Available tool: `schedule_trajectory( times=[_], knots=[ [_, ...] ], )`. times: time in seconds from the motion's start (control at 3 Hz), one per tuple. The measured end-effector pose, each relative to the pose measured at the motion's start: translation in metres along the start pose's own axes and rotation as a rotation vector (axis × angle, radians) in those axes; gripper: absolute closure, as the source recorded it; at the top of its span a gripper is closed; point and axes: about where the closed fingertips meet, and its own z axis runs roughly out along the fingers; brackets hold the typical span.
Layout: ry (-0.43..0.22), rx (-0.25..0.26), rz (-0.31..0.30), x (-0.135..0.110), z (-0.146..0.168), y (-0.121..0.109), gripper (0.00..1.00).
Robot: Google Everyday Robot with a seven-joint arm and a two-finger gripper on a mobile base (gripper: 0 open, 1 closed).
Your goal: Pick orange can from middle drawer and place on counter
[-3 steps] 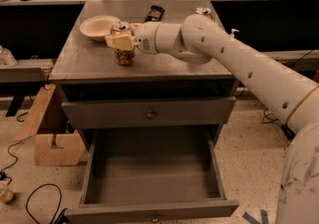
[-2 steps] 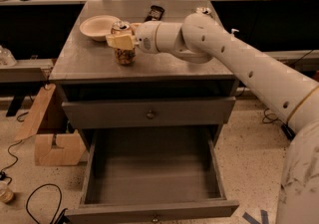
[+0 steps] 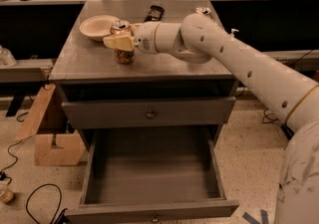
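Since the earlier frames the end effector has opened: arm and can hold the same positions. The white, jointed robot arm (image 3: 239, 63) reaches in from the right, across the flat, dull grey table (image 3: 84, 58) that tops the grey drawer cabinet. Below it, the wide, deep grey middle drawer (image 3: 152, 183) stands pulled fully out, its flat floor exposed. Above that, the shallower grey drawer front with a round knob (image 3: 148, 112) is closed. An open cardboard box (image 3: 50, 128) sits on the floor left of the cabinet. A shallow cream bowl (image 3: 97, 26) sits at the table's rear left. The cream end effector (image 3: 119, 38) is just right of the bowl and is open around the upper part of the small orange-brown can (image 3: 123, 56). The can stands upright with its base on the table, left of centre. A small black object (image 3: 155, 12) lies near the rear edge.
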Motion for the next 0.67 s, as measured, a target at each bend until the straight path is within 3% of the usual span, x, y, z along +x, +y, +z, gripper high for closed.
schedule_trajectory(
  times=[0.33,0.67],
  knots=[
    [0.000,-0.004,0.000,-0.0001,0.0019,0.0016,0.00],
    [0.000,-0.004,0.000,-0.0001,0.0019,0.0017,0.00]
  ],
)
